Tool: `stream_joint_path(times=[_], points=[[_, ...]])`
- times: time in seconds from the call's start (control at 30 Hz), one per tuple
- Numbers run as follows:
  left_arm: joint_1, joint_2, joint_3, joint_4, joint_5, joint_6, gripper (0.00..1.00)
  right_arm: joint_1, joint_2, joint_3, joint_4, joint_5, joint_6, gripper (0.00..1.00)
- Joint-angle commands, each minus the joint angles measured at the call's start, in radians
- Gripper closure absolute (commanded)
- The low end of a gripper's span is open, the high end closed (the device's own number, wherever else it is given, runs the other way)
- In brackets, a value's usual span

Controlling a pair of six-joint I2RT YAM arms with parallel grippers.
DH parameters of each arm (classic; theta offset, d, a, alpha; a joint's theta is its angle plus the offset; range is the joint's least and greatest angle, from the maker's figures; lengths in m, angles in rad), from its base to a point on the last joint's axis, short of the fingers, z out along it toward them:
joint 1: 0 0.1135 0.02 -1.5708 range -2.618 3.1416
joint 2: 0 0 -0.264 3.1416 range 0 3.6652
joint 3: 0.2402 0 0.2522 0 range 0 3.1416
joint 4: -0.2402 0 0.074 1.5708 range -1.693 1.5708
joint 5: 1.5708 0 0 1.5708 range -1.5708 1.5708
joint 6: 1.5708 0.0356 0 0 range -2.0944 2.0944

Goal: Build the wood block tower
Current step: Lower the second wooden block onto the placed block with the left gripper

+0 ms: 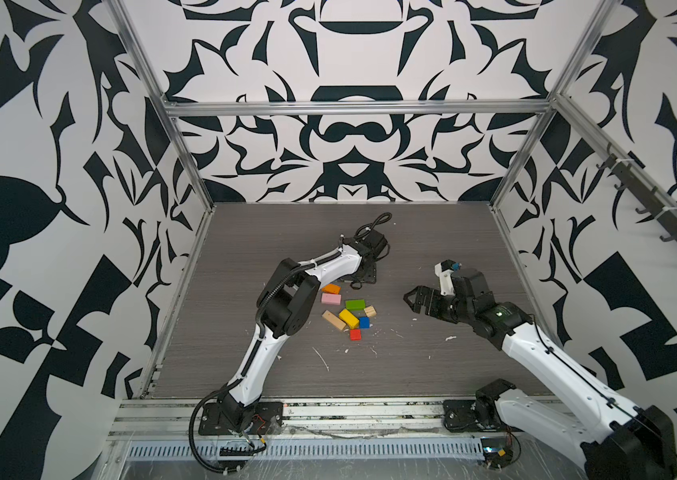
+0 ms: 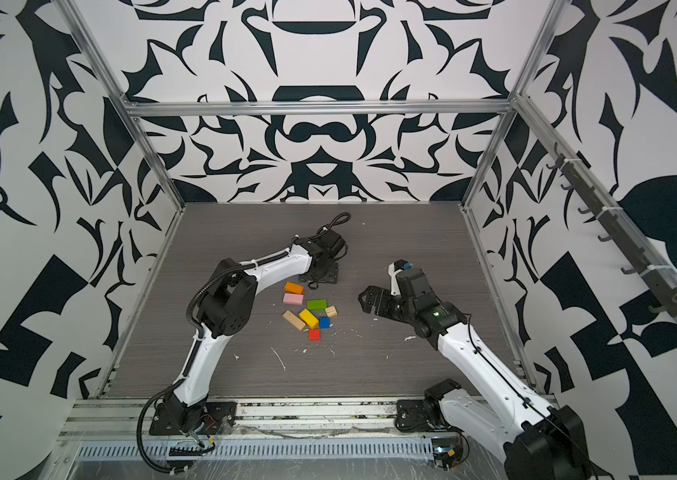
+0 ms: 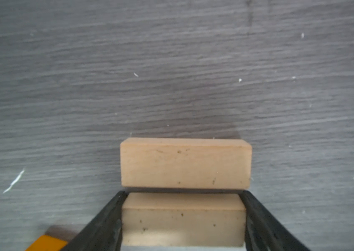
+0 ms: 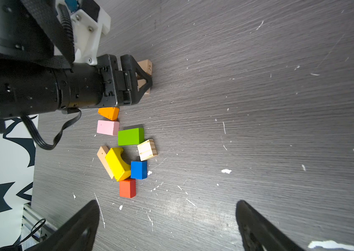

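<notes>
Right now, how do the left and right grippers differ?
Left gripper is clamped on the ends of a tan bar; right gripper is wide open and empty. Left gripper is low over the table, next to a second tan bar; right gripper hangs beside the loose coloured blocks, touching none. Shared: both have black tapered jaws.

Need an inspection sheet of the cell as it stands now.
Surface: grey woodgrain table, white scuffs.
Job's things: held tan bar beside second tan bar; loose cluster: third tan bar, plain cube, orange, pink, green, yellow, blue, red; no tower yet.
Clutter: white scraps.
Grippers: left gripper shut on held tan bar; right gripper open, empty.
Cables: black cable looped at left wrist.
Surroundings: patterned walls, aluminium frame, hook rail.
</notes>
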Motion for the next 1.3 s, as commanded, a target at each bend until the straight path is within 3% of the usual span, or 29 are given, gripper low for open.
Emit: stream_joint_path(times=[0.0, 1.27], points=[[-0.003, 0.036, 0.013, -0.044, -0.029, 0.002, 0.43, 0.003, -0.009, 0.012, -0.008, 0.005, -0.016, 0.00], [0.017, 0.059, 0.027, -0.051, -0.036, -0.029, 0.42, 0.003, -0.010, 0.010, -0.017, 0.009, -0.022, 0.00]])
